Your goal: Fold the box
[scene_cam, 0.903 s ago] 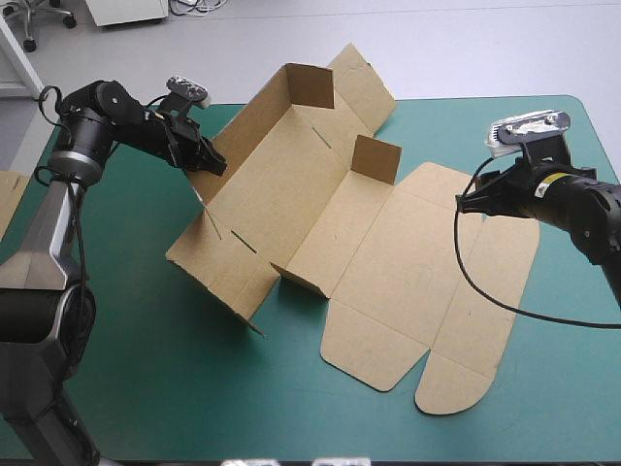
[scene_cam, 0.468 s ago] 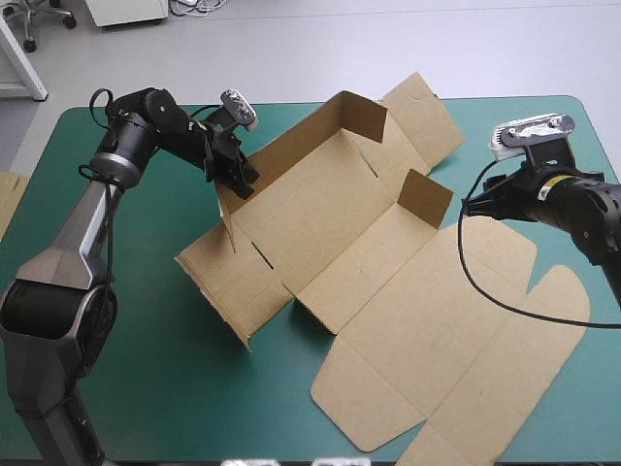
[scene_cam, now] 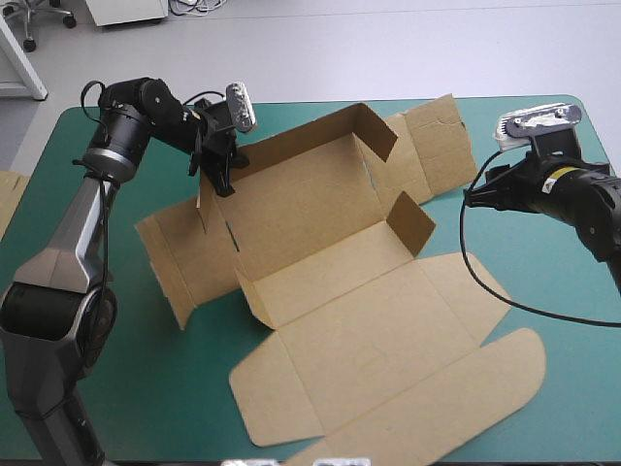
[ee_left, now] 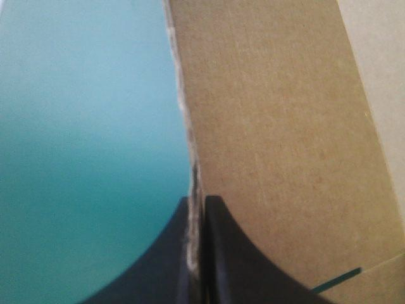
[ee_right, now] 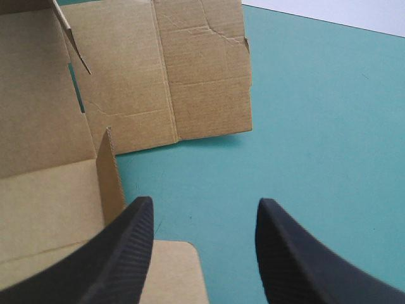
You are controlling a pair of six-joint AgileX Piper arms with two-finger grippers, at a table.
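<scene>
Two black fingers of the left gripper (ee_left: 197,204) pinch the thin edge of a raised wall of the box (scene_cam: 330,291); the right gripper (ee_right: 202,209) hangs spread over the teal-green cover (ee_right: 316,101), near the far flap; the box sprawls mid-table, half-erected; the board looks light, stiff, likely to bend only along scores; best held by wall edges near creases.

The right gripper (ee_right: 204,204) rises from the bottom of the frame, its black fingers (ee_right: 120,253) spread apart over bare teal-green cover (ee_right: 316,107). The brown box (ee_right: 44,107) fills the upper left. Its creased flap (ee_right: 202,69) lies flat at top centre, and a short wall (ee_right: 111,177) stands upright at centre left.
</scene>
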